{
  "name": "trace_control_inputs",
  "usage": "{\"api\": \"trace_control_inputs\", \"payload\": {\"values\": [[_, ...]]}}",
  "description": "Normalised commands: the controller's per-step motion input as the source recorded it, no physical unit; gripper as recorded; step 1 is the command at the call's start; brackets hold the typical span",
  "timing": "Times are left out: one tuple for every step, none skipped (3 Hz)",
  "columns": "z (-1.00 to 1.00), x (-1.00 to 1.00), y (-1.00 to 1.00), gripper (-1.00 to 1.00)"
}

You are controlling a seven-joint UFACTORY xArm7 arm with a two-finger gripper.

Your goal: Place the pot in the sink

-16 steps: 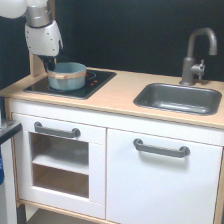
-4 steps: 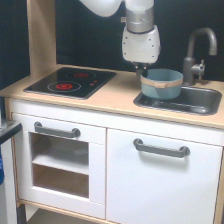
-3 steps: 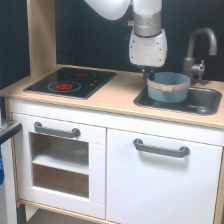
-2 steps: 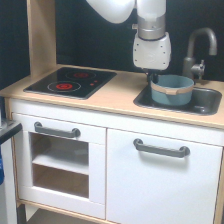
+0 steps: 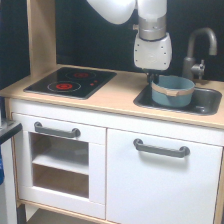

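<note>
Teal-blue with a tan band at its rim, the pot [image 5: 172, 90] is at the sink [image 5: 207, 102], toward the basin's side on the exterior view's left. Its whole wall is in view down to the base. Whether its base rests on the basin floor or hangs above it cannot be told from this angle.

In that same exterior view, the only one given, the arm comes straight down over the pot. The gripper [image 5: 154, 78] reaches the rim at the pot's back edge, on the exterior view's left. The fingers are largely hidden by the white wrist housing and the pot wall, so I cannot tell whether they pinch the rim or have let go.

By my judgement, the task is nearly complete: the pot is at the basin. What seems left is settling it on the bottom if it is not there, releasing it and lifting clear.

The tap [image 5: 199, 50] stands just behind the basin, and the black hob [image 5: 70, 82] is well apart, on the exterior view's left.
</note>
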Motion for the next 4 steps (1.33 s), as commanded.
{"api": "trace_control_inputs", "payload": {"values": [[0.31,-0.04,-0.10,0.99],[0.44,0.00,-0.07,1.00],[0.55,-0.15,-0.08,1.00],[0.55,-0.19,-0.08,1.00]]}}
